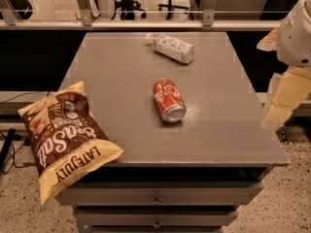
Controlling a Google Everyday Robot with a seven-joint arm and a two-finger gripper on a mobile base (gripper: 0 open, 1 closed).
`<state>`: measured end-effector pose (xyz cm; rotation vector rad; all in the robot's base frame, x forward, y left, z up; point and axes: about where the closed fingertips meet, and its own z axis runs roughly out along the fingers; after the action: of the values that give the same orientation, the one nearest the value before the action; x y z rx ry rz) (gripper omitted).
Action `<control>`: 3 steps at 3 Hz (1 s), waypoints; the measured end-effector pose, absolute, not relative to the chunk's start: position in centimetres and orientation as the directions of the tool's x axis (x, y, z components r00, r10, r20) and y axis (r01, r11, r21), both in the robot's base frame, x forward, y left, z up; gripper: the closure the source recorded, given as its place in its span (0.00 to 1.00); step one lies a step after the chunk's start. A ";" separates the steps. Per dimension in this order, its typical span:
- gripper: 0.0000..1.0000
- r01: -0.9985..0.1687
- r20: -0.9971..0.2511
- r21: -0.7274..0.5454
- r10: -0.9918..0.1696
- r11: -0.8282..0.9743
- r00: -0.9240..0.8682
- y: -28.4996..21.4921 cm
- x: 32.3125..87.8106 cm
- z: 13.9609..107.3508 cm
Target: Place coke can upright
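Camera view looked down on a grey table [121, 81] with two drawers [156, 194] under its front edge, each with a small knob, above a speckled floor [291, 198]. Nearest, a brown and yellow chip bag [65, 137] lay flat across the table's front-left corner, its lower end hanging past the edge.

Behind it, near the middle of the tabletop, the coke can [168, 100] lay on its side. Its silver end faced the front and slightly to the right, and its red body angled away toward the back left. It touched nothing else.

Off the right side of the table, level with the can but well apart from it, the gripper [282, 101] hung below the white arm [297, 30]. It was pale yellow and partly cut off by the picture's edge, and I could not tell whether it was wide or narrow.

Farther back, a clear plastic bottle [174, 47] with a pale label also lay on its side, near the rear edge. Beyond the table ran a metal rail [146, 24], with chair legs [172, 6] behind it.
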<state>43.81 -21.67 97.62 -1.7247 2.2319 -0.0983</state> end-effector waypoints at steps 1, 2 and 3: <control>0.00 -0.927 -0.214 -0.247 -0.949 0.281 -0.230 -20.8 44.2 97.7; 0.00 -0.935 -0.217 -0.215 -0.947 0.282 -0.236 -16.9 45.5 96.4; 0.00 -0.925 -0.234 -0.166 -0.925 0.340 -0.298 -11.7 47.8 94.7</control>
<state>47.81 -11.69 94.67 -1.6542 2.3208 0.0009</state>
